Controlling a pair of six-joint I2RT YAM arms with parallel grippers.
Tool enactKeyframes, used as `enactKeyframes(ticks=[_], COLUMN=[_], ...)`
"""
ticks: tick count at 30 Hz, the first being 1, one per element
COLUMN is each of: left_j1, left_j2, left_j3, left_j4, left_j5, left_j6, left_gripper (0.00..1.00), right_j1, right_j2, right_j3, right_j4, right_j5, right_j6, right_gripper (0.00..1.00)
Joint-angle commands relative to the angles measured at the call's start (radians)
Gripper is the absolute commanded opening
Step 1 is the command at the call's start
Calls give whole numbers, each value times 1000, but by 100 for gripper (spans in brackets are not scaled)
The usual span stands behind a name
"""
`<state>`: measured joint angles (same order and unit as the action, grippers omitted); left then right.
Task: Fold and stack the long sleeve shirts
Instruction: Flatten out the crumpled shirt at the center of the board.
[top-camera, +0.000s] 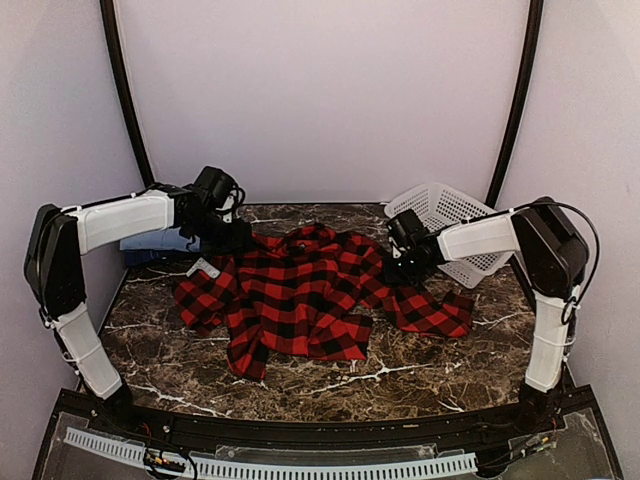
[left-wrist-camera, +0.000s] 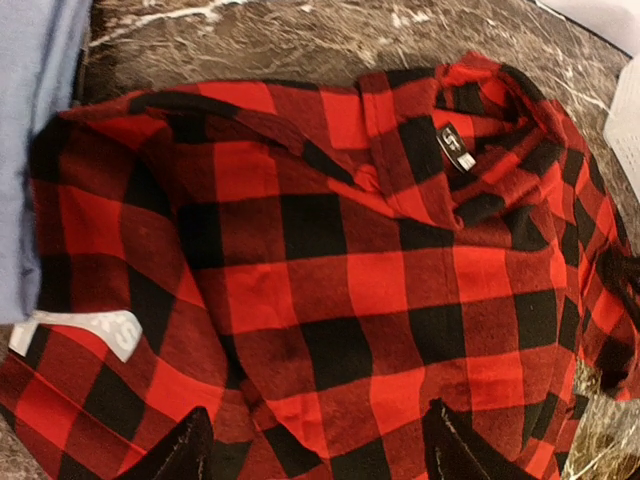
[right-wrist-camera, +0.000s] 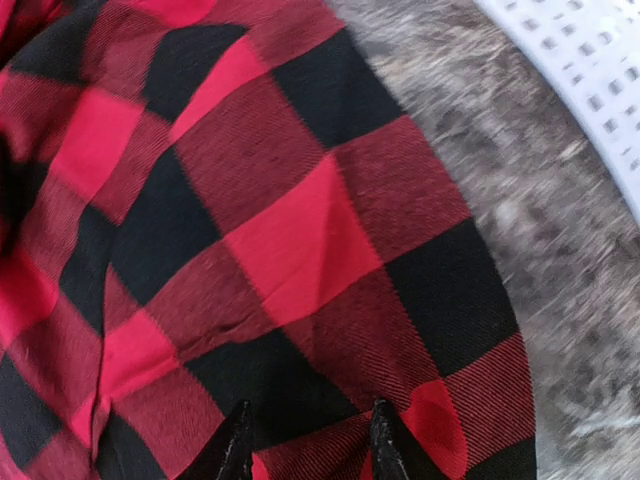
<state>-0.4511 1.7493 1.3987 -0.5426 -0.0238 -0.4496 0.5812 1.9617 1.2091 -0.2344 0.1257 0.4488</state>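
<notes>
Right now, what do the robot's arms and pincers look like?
Both the left arm and right arm are boxy white-covered segments joined by rounded black joints. A thin black cable loops beside the right one. The left pincer and right pincer have pointed black fingers.

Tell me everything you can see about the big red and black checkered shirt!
The red-and-black buffalo-check flannel shirt looks soft and fuzzy. It lies crumpled and unfolded on the brown marble table, collar with a black label toward the far side, one sleeve trailing right. Its left edge meets a light blue cloth. The left gripper and right gripper hang just over it.
</notes>
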Motion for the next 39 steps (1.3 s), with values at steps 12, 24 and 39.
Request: enactKeyframes(ticks=[12, 24, 39], left_j1=[-121, -190, -221], left_j2=[-112, -88, -369], left_j3=[-224, -279, -579], left_j4=[113, 110, 134], left_j5=[148, 128, 173], left_j6=[-103, -152, -278], left_gripper=[70, 63, 58], right_j1=[4, 214, 404], right_j2=[22, -98, -247], right_j3=[267, 48, -122], right_j4=[-174, -85, -2], right_j5=[79, -78, -87], right_j6=[-88, 31, 160], right_gripper=[45, 52, 61])
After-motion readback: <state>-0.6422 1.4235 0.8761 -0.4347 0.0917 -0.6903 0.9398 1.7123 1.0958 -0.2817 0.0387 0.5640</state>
